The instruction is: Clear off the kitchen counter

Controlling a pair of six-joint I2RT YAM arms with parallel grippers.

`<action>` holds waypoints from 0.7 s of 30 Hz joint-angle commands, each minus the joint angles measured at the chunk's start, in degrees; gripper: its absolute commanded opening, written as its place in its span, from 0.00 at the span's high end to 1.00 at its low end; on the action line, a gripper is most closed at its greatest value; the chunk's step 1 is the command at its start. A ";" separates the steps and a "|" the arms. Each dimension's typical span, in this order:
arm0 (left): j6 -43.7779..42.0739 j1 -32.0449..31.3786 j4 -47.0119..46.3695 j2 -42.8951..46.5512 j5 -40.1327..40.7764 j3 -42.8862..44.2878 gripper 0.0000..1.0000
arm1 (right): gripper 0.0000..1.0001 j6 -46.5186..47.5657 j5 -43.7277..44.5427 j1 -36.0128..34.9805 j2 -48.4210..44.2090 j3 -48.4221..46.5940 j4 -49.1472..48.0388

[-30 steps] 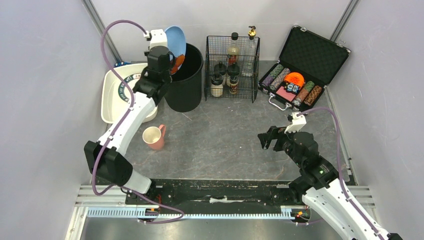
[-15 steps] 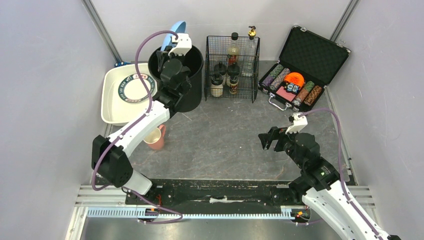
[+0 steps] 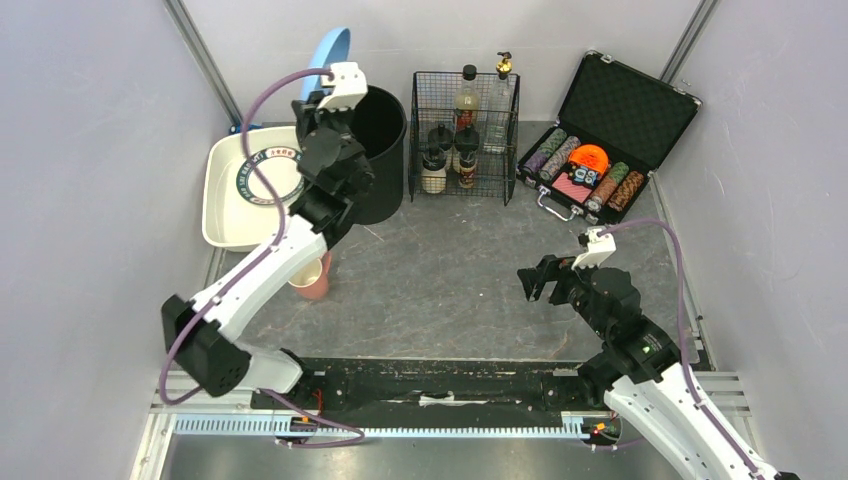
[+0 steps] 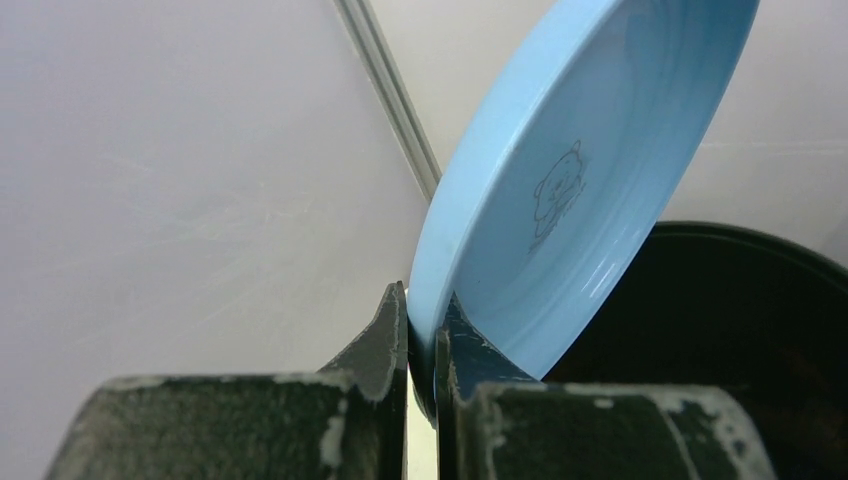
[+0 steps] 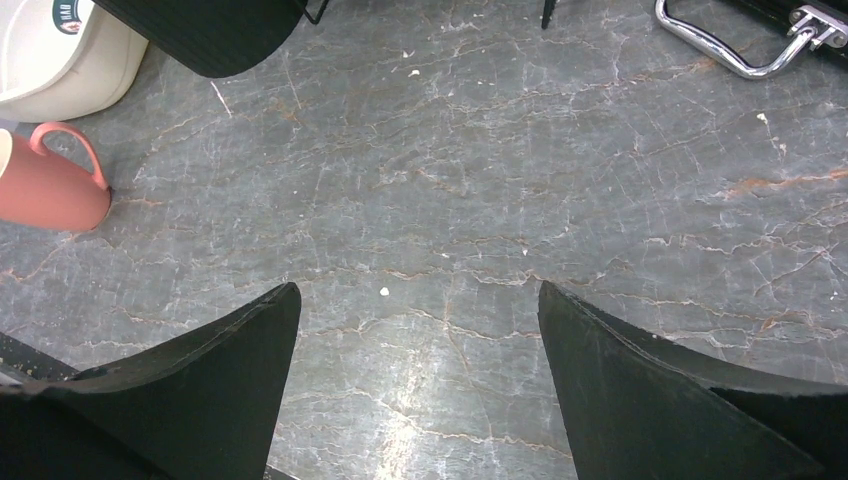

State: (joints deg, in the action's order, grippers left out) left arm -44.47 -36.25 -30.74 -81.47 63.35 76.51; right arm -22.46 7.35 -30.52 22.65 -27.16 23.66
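Pinching pale blue round plastic plate by its rim in my left gripper, tilted over tall black round bin at 11 o'clock, scraps already dumped. Right gripper wide, empty, over dark grey stone-look kitchen counter at 4 o'clock.

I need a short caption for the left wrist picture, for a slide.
Left gripper shut on the rim of a tilted blue plate, black bin behind it.

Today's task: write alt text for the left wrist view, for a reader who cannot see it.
The left pincer clamps the rim of a light blue plate held on edge, a small bear outline on its inner face. The mouth of a black bin shows lower right; a pale wall lies behind.
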 commanded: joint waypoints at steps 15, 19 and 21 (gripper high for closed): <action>45.97 0.02 46.73 26.09 -1.67 2.20 0.98 | 0.09 -0.36 -2.85 0.03 -2.28 0.70 -1.02; 54.46 0.21 52.94 31.01 -3.70 -0.95 0.98 | 0.09 -0.13 -3.11 0.03 -3.04 0.22 -0.54; 58.95 0.31 56.52 32.90 -5.59 -2.00 0.98 | 0.09 0.01 -3.39 0.03 -3.32 0.15 -0.54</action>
State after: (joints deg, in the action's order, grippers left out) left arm 0.10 -36.18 17.15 -52.05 61.34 76.27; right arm -22.85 4.80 -30.52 20.29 -26.24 23.68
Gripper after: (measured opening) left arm 0.099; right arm 0.911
